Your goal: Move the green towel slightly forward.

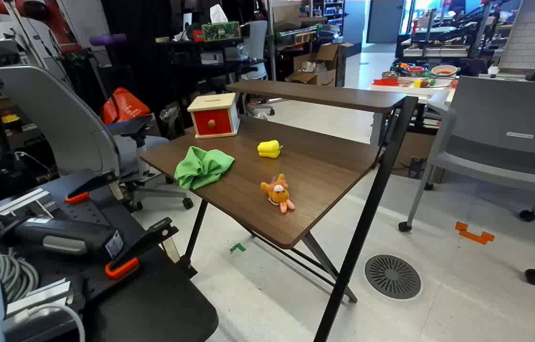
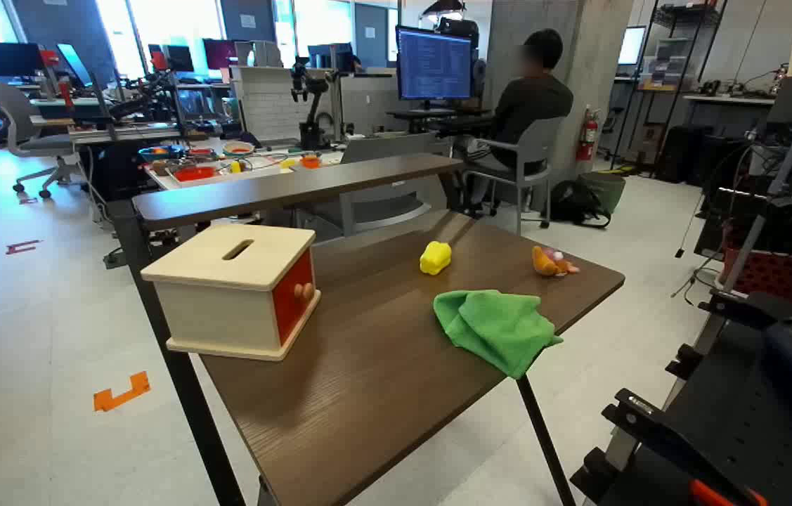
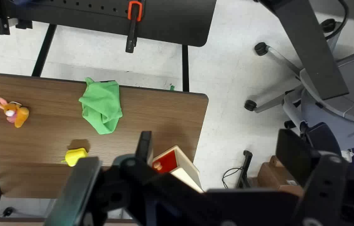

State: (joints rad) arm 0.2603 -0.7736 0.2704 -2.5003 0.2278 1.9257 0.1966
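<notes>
Listener: What is the pose at the wrist?

Describer: In the wrist view, the camera looks down from well above a brown worktop (image 3: 51,131). The black gripper (image 3: 216,142) enters along the bottom edge, large in the foreground and aimed downward. Its jaws are spread wide; pale floor (image 3: 227,131) and part of a red-fronted wooden box (image 3: 184,169) show between them.

Listener: And what lies below?

Describer: The crumpled green towel (image 3: 101,106), well apart from the jaws, lies at the worktop's upper edge as seen here, poking slightly past it. An orange plush toy (image 3: 15,113) rests to its left, a yellow pepper (image 3: 75,156) below and left of it.

Listener: Next?

Describer: In an exterior view, the green towel lies on the worktop's near left edge, partly overhanging. The wooden box stands behind it, the yellow pepper to its right, the plush toy nearer the camera. A raised shelf (image 1: 314,92) runs along the far side; a gray chair (image 1: 509,114) stands at right.

Listener: Then?

Describer: In an exterior view, the wooden box stands at left, a slot (image 2: 237,249) in its lid; the green towel lies at the worktop's right-hand edge, a corner drooping over. Behind, a person (image 2: 533,98) sits at a lit monitor (image 2: 434,63).
</notes>
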